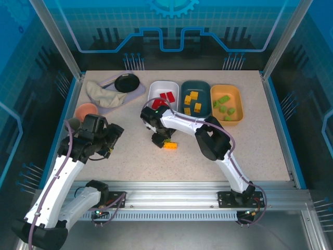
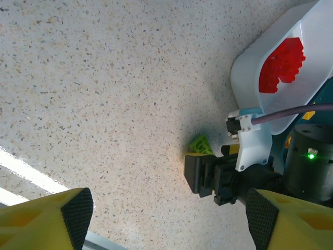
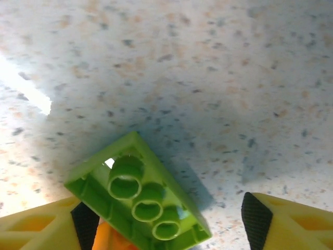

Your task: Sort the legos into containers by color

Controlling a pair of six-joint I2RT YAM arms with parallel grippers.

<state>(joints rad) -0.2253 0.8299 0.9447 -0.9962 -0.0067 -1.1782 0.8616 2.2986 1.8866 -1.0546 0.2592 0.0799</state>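
The green brick [image 3: 140, 200] lies underside-up on the tabletop [image 3: 218, 78], lower left of the right wrist frame. It sits between the open right gripper's [image 3: 170, 220] fingers, nearer the left-hand one. Being light, rigid and slick, it is best pinched across its long flat sides. The top view adds an orange brick [image 1: 170, 145] just beside. The left gripper [image 2: 169, 208] hangs open and empty.

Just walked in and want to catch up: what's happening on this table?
The right gripper is down at mid-table, jaws open around a green lego tilted underside-up beside an orange lego. The left gripper hovers open and empty at the left. Red legos sit in the white tray, yellow legos in the teal tray, green legos in the orange tray.
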